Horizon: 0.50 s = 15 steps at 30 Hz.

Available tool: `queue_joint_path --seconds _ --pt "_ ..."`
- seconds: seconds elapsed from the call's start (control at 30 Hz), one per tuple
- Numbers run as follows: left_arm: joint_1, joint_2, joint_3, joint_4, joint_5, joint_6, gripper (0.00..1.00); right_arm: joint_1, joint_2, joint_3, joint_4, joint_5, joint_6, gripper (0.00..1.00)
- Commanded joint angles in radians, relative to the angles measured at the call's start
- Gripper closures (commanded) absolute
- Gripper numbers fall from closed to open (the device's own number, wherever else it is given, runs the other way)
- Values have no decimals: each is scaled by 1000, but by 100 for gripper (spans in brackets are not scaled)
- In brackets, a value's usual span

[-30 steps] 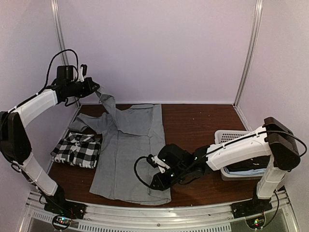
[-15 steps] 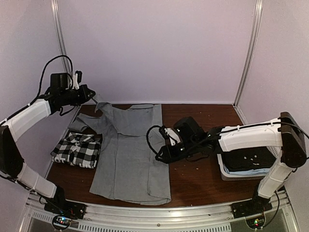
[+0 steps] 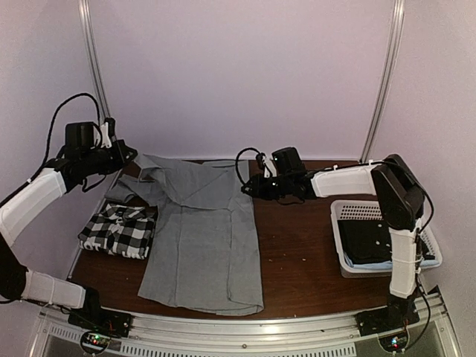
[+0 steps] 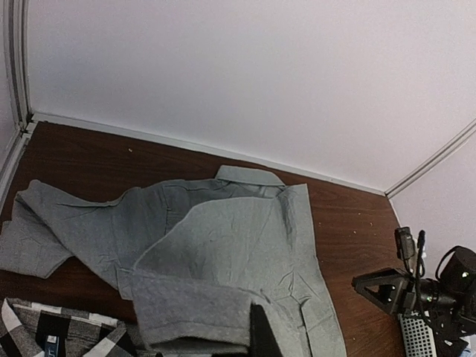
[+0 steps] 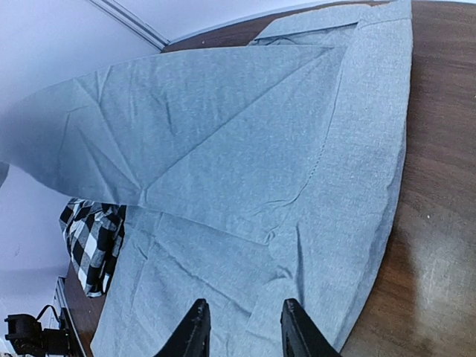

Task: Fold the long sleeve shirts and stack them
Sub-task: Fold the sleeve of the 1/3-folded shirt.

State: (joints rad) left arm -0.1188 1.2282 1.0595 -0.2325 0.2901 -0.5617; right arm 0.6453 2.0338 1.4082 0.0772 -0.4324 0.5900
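Note:
The grey shirt [image 3: 201, 238] lies spread on the table, collar at the far side. My left gripper [image 3: 125, 152] is shut on its sleeve cuff [image 4: 197, 316] and holds it above the table's far left corner, so the sleeve [image 5: 186, 126] stretches taut over the shirt's upper part. One dark finger [image 4: 260, 336] shows under the cuff. My right gripper [image 3: 253, 186] is open and empty, hovering over the shirt's far right edge; its fingertips [image 5: 195, 327] frame grey cloth [image 5: 245, 245]. The folded checked shirt [image 3: 119, 229] lies to the left of the grey one and also shows in the right wrist view [image 5: 93, 242].
A white basket [image 3: 349, 212] with dark clothes stands at the right. Back and side walls enclose the table. Bare brown tabletop [image 3: 305, 245] lies between the grey shirt and the basket.
My right gripper has moved from the shirt's near hem to its far right edge by the collar. My left gripper has shifted left and down, still holding the sleeve.

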Motion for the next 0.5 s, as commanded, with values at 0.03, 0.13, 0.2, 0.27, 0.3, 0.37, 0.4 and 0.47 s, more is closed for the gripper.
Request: queue_joint_path --seconds 0.03,0.13,0.2,0.27,0.3,0.37,0.4,0.47 --pt "6 -36 -33 -32 -30 -14 100 -14 126 145 38 -77 16 67" --pt "6 -58 -44 -48 -44 -15 100 -24 200 224 43 -88 31 68" --pt "7 -69 -46 -67 -58 -14 100 -35 253 285 41 -94 45 70" --pt "7 -73 -46 -80 -55 -11 100 -47 320 357 30 -95 56 72" --pt "7 -75 -47 -83 -47 -10 100 -53 349 395 25 -97 65 73" --pt "6 -85 -52 -88 -38 -15 100 -64 405 470 22 -101 82 76" --pt "6 -93 -55 -91 -37 -18 100 -69 432 504 20 -102 89 76" --pt "6 -116 -57 -109 -50 -21 100 -81 473 566 23 -103 111 78"
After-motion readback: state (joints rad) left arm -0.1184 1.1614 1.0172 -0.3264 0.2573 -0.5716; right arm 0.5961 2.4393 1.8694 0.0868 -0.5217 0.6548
